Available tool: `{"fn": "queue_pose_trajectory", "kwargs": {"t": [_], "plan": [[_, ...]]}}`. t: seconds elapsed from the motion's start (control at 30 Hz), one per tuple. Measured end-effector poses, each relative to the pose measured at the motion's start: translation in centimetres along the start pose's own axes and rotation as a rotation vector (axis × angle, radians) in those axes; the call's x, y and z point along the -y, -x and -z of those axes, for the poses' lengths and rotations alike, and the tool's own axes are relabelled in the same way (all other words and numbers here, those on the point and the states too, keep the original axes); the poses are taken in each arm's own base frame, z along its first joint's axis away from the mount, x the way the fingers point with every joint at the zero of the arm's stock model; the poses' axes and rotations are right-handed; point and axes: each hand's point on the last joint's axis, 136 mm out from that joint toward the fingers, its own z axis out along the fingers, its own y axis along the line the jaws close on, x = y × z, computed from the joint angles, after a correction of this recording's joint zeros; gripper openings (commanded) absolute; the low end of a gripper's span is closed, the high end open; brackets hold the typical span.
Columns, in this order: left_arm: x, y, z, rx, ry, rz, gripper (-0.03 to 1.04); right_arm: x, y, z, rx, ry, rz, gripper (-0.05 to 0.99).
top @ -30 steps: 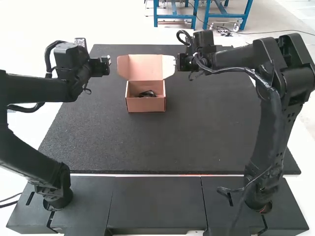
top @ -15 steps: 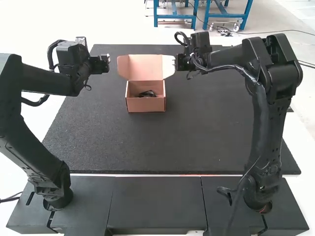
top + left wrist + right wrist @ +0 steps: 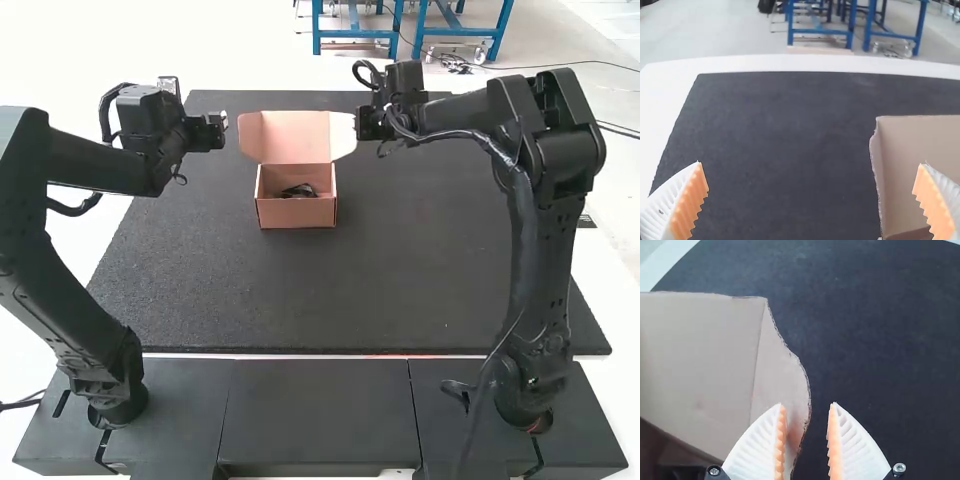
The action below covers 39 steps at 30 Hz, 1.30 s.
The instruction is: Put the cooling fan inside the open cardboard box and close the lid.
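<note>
High view, box [image 3: 295, 210]: plain brown cardboard, small and square, standing on the far half of the mat.
High view, lid [image 3: 285, 137]: hinged at the box's rear wall and standing upright, with a rounded flap at each side.
High view, fan [image 3: 296, 189]: a dark, low shape lying inside the box; its details cannot be made out.
High view, mat [image 3: 350, 270]: black, grainy and rubbery, covering the tabletop.
High view, left arm [image 3: 70, 165]: stretches level and forward, with the left gripper [image 3: 218, 131] just beside the lid's left flap [image 3: 244, 135].
High view, right arm [image 3: 500, 110]: rises high, then bends across toward the middle, with the right gripper [image 3: 362, 125] at the lid's right flap [image 3: 344, 132].
Left wrist view, left gripper: white ribbed fingers [image 3: 670, 215] with toothed orange pads [image 3: 690, 200] spread wide with nothing between them. One finger is next to the edge of the cardboard flap, over the matte mat.
Right wrist view, right gripper: the fingers stand only a narrow gap apart. The flap's wavy cut edge runs down into that gap, close against one orange pad, and is not visibly clamped.
Right wrist view, lid: smooth, flat cardboard with a crisp fold line where the flap begins.
</note>
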Motion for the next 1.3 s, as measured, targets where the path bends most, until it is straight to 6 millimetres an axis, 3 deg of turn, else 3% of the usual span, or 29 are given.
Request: {"fn": "queue_pose_trajectory", "kwargs": {"t": [0.43,0.73,1.0,1.3], "plan": [[0.0,-0.2,-0.2,-0.002,-0.001,0.000,0.97,-1.3,-0.3,-0.1,-0.012,0.030,0.006,0.05],[0.0,0.5,-1.7,0.007,-0.003,0.000,0.97,-1.8,-0.3,-0.1,-0.010,0.043,0.009,0.05],[0.6,-0.3,-3.5,-0.034,-0.036,0.028,0.96,-2.3,-0.3,-0.1,-0.008,0.050,0.013,0.05],[3.0,-1.1,-3.8,-0.060,-0.110,0.060,0.96,-2.4,-0.6,0.2,-0.012,0.058,0.013,0.05]]}}
